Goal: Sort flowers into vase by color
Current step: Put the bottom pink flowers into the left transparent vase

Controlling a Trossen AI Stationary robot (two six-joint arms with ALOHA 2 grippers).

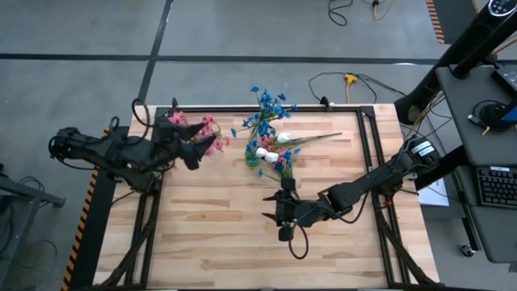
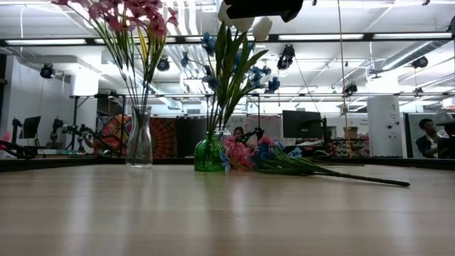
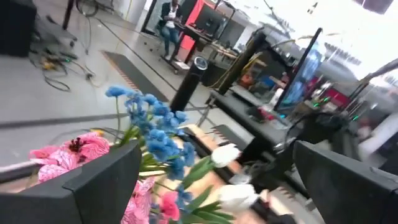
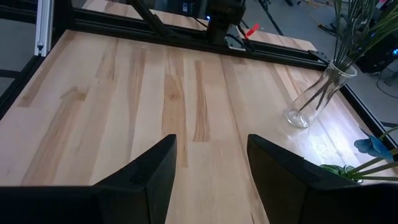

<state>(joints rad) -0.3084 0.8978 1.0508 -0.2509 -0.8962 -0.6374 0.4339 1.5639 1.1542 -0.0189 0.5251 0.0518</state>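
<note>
Here the right end effector (image 1: 283,220) hangs over bare wood near the middle of the bench (image 1: 210,234), its fingers (image 4: 146,180) parted about halfway with nothing between them. Beyond it, toward the far edge of the bench, stands the green vase (image 2: 209,153) with blue flowers (image 1: 266,105) and three white buds (image 1: 265,153) in it. Loose sprigs (image 2: 284,162) of pink and blue blossoms lie on the wood just beside that vase, their long stems (image 1: 319,138) pointing away toward the right arm's side.

The left end effector (image 1: 198,139) is held up at the left rear of the bench, its fingers (image 3: 99,180) spread wide and empty. The clear glass vase (image 2: 139,142) with the pink flowers (image 1: 208,128) sits right at its tips in the high view; whether they touch cannot be told. From the left wrist, pink petals show just past one finger, with the blue cluster and white buds farther off between the two fingers.
</note>
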